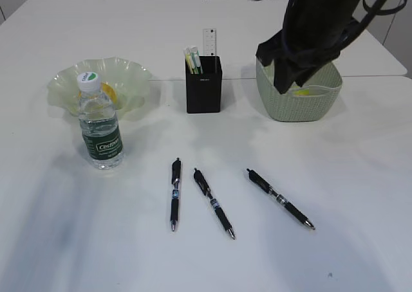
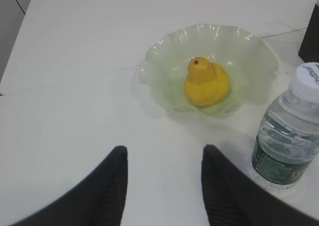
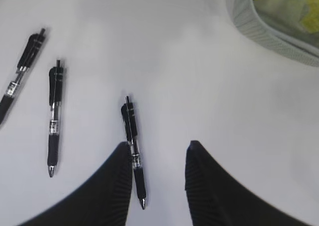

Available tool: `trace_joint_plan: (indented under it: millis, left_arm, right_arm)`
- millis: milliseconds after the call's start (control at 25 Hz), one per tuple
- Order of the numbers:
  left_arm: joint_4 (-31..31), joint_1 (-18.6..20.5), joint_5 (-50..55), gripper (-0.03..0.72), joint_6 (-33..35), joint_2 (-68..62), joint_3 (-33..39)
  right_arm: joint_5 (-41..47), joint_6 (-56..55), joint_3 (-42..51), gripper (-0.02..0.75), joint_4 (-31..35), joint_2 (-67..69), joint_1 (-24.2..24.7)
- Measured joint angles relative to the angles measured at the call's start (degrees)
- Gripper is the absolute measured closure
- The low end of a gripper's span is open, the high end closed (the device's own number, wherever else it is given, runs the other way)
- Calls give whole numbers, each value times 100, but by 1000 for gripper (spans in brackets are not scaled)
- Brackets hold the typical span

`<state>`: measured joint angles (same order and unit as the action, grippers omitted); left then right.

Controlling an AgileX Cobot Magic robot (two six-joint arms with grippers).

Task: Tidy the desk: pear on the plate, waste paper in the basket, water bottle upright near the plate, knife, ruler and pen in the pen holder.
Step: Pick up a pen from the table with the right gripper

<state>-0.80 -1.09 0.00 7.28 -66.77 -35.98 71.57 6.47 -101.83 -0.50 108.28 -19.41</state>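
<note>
The left tool [image 2: 164,186] hangs with its jaws apart and empty at the bottom of the left wrist view; the pear [image 2: 205,81] sits in the plate [image 2: 249,47] above it in the frame, and the water bottle [image 2: 291,131] stands upright at right. The right tool [image 3: 158,186] is likewise parted, holding nothing, low in its frame, with one pen [image 3: 132,146] on the tabletop [image 3: 174,61] just beside its left finger and the basket [image 3: 259,27] at upper right. The ruler [image 1: 209,42] stands in the pen holder [image 1: 204,86]
</note>
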Motion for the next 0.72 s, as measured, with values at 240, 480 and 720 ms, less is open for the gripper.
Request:
trace_joint_plan:
  millis: [240, 480, 720]
  left_arm:
    - [-39, 0, 0, 347, 0, 0, 0]
    - [-60, 0, 73, 347, 0, 0, 0]
    - [-68, 0, 84, 347, 0, 0, 0]
  right_arm:
    - [-22, 44, 443, 467, 0, 0, 0]
    - [-25, 91, 549, 467, 133, 13, 0]
    - [-69, 385, 549, 468, 515, 429, 0]
